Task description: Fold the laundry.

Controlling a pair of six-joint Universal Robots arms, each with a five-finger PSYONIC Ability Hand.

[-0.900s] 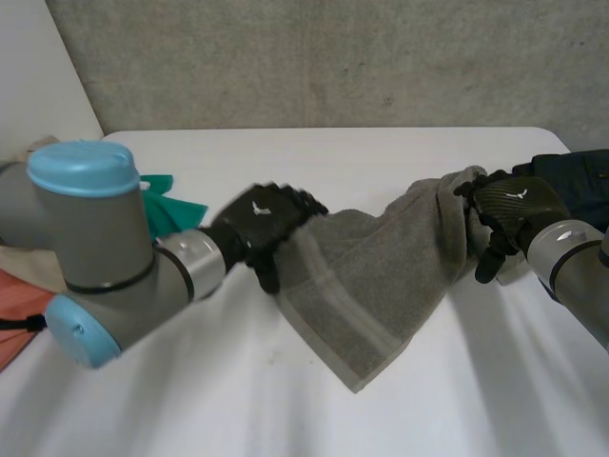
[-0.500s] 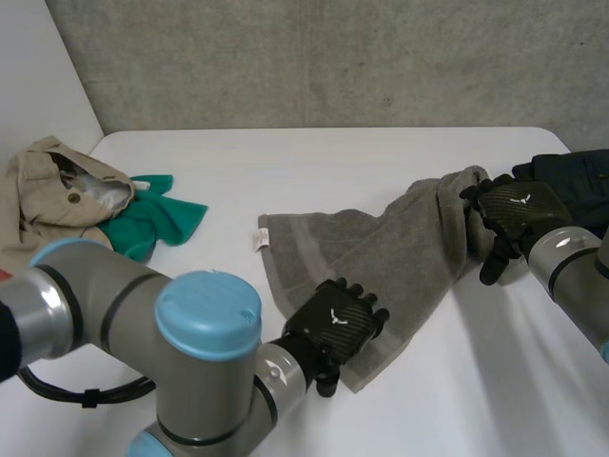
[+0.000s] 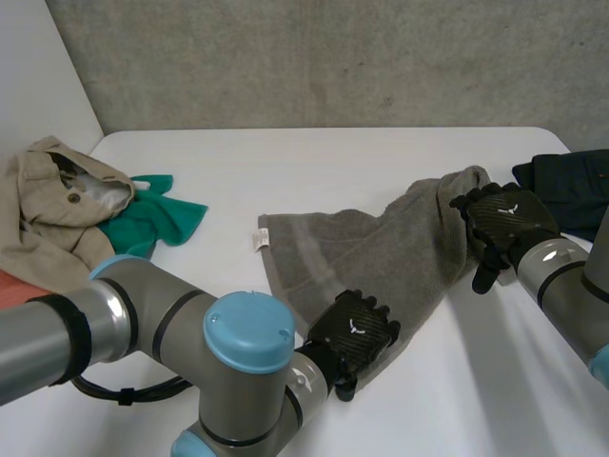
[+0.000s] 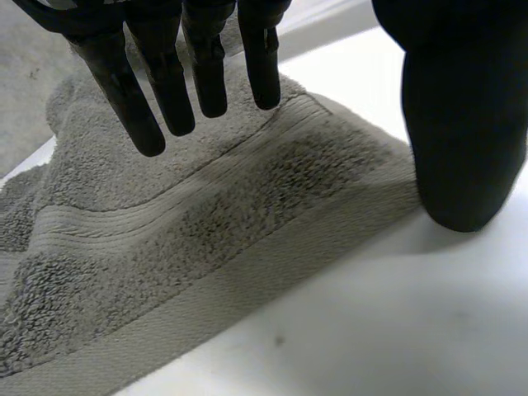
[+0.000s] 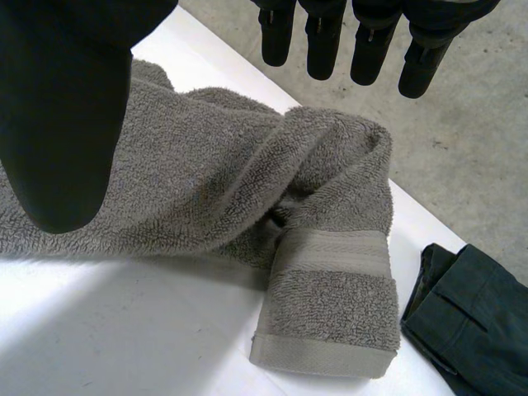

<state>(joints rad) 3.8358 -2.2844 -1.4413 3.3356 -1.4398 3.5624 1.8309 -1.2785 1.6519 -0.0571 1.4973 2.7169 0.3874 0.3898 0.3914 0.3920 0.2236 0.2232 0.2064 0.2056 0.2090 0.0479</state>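
Observation:
A grey towel (image 3: pixel 381 252) lies across the middle of the white table (image 3: pixel 314 162). Its labelled corner is flat at the left and its right end is bunched and rolled. My left hand (image 3: pixel 354 328) is down at the towel's near corner. In the left wrist view its fingers (image 4: pixel 165 91) hang straight above the towel's banded edge (image 4: pixel 206 231), and the thumb (image 4: pixel 462 124) rests on the table beside the corner. My right hand (image 3: pixel 500 217) is at the bunched right end. In the right wrist view its fingers (image 5: pixel 371 41) are straight and its thumb (image 5: pixel 62 99) spread above the rolled towel (image 5: pixel 214 181), holding nothing.
A beige garment (image 3: pixel 48 195) and a green cloth (image 3: pixel 157 221) lie at the far left, with an orange cloth (image 3: pixel 9 286) at the edge. A dark folded garment (image 3: pixel 571 186) (image 5: pixel 470 322) sits just right of the towel's rolled end.
My left arm swung from the towel's left edge down to its near corner. The towel's left part now lies flat with its label showing. The right hand barely moved.

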